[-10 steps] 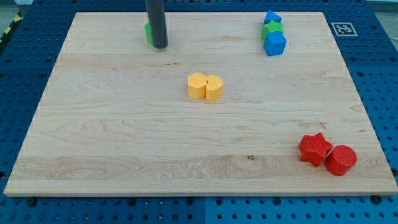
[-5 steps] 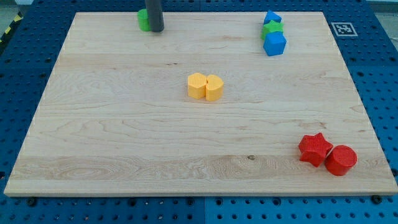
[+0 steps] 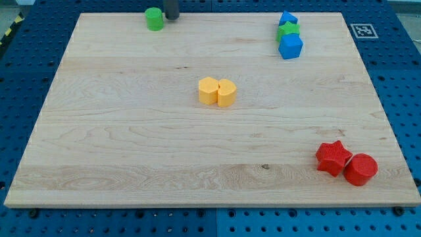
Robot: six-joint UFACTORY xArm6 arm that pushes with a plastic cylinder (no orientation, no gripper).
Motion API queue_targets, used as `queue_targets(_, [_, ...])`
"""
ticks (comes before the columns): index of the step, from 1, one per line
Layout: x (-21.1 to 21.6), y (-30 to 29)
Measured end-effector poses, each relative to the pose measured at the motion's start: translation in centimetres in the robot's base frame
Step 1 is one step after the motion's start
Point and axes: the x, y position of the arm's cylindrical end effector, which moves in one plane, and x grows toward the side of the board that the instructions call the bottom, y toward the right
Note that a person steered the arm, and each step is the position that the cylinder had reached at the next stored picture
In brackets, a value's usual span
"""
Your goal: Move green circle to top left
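The green circle (image 3: 154,18) stands near the board's top edge, left of centre. My tip (image 3: 171,18) is just to the circle's right at the top edge of the view, with a small gap between them. Only the lowest part of the dark rod shows.
Two yellow blocks (image 3: 216,91) sit side by side in the middle. At the top right a blue block (image 3: 287,18), a green star (image 3: 287,30) and a blue block (image 3: 291,47) stand in a column. A red star (image 3: 333,157) and red circle (image 3: 360,169) are at the bottom right.
My tip moved up toward the view's top and pushed the green circle up and slightly left. The tip has now drawn away to the circle's right, leaving the circle fully visible.
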Motion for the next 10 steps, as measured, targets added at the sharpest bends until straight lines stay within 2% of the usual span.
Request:
queue_targets(2, [0.0,-1.3])
queue_targets(7, [2.2,0.8])
queue_targets(10, [2.7,-1.9])
